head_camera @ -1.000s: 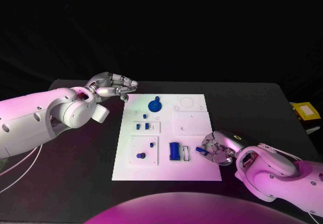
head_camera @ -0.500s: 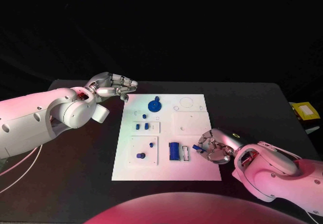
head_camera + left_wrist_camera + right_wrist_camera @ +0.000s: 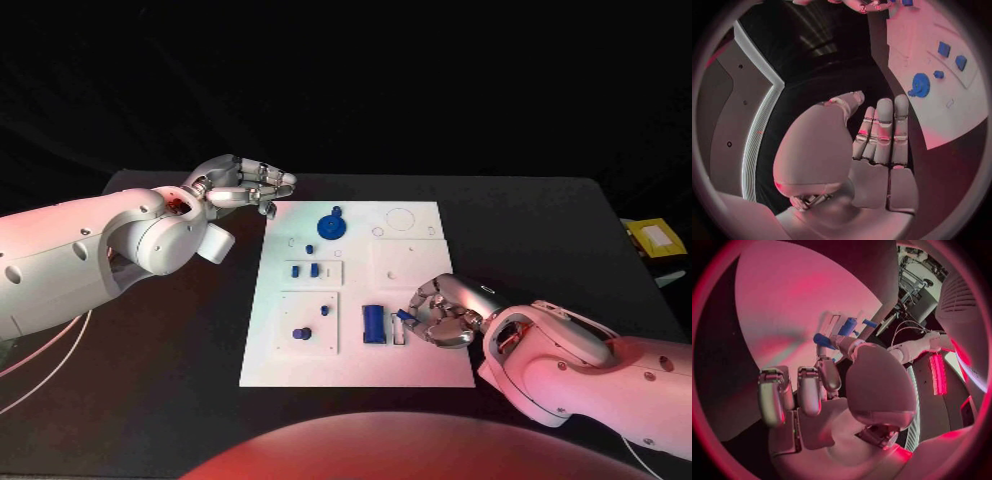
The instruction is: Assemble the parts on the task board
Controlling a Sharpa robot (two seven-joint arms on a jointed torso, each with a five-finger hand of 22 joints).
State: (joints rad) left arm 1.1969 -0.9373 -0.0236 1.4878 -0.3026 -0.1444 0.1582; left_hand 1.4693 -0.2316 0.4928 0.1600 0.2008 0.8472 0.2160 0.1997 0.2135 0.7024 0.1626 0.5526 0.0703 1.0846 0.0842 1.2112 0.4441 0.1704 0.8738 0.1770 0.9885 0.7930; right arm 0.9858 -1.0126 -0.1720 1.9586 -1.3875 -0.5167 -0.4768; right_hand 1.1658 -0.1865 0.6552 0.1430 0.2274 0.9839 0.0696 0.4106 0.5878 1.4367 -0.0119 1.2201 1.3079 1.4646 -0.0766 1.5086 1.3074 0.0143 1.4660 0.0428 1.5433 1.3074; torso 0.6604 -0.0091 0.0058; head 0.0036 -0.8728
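Here the right hand (image 3: 444, 312) pinches a small blue part (image 3: 405, 317) at its fingertips and hangs over the near right portion of the task board (image 3: 411, 370). Just beyond those fingertips, on the side away from the right arm, lie an upright blue block (image 3: 374, 322) and, between it and the hand, a narrow white slot (image 3: 398, 330). Block and slot both have their long axes running along the board, away from the robot, so the held part lies nearest the slot, which appears the likely seat. The right wrist view shows the part (image 3: 824, 341) clamped between thumb and a finger, the other fingers curled alongside. The left hand (image 3: 240, 184) rests at the board's far left corner, fingers curled in with nothing in them, well apart from the slot; the right hand is much the nearer. Compared with a second ago, the right hand has travelled from the board's right edge inward toward the block, carrying the part; the left hand is unchanged.
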